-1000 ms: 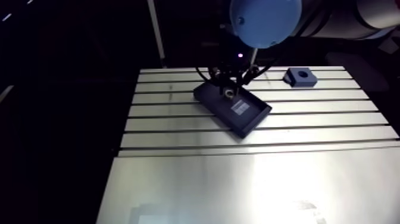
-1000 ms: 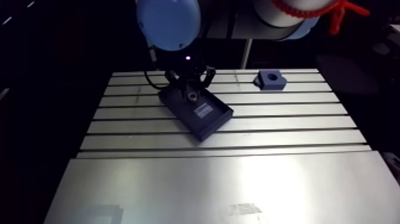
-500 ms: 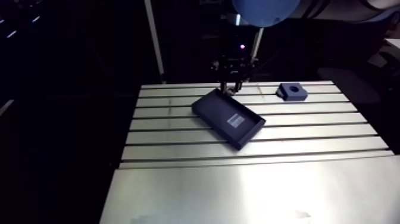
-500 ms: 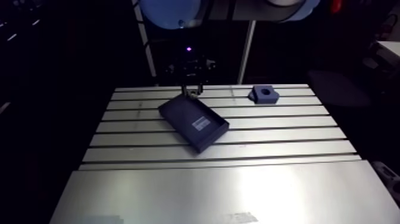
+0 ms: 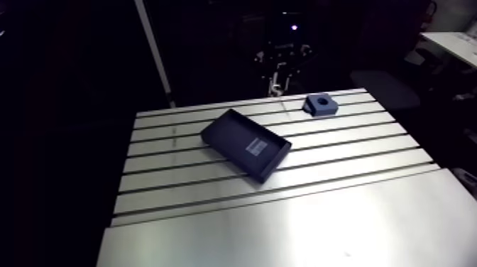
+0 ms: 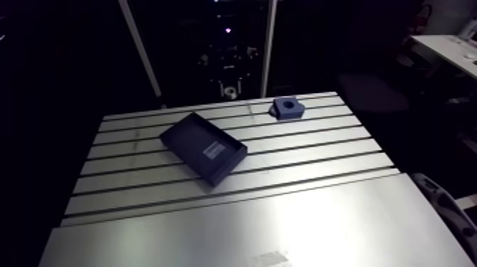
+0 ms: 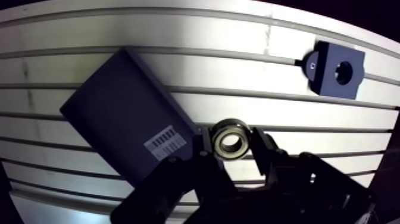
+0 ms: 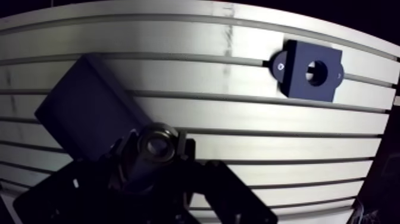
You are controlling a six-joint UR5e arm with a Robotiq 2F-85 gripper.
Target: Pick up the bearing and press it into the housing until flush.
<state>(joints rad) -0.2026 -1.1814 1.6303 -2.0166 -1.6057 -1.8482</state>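
Bearing [image 7: 230,137] gripped between the jaws, housing [image 7: 336,70] well apart.

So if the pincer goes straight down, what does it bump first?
Probably the bare table, just beside the dark tray, with the held bearing touching first. The tray's edge is close, so I can't be sure.

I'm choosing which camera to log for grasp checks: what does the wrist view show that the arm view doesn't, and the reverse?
Only the wrist view: the bearing seen plainly as a ring, clamped between the fingers of the end effector. Only the arm view: the end effector raised near the table's far edge. Both: the dark tray, the blue housing and the slotted surface.
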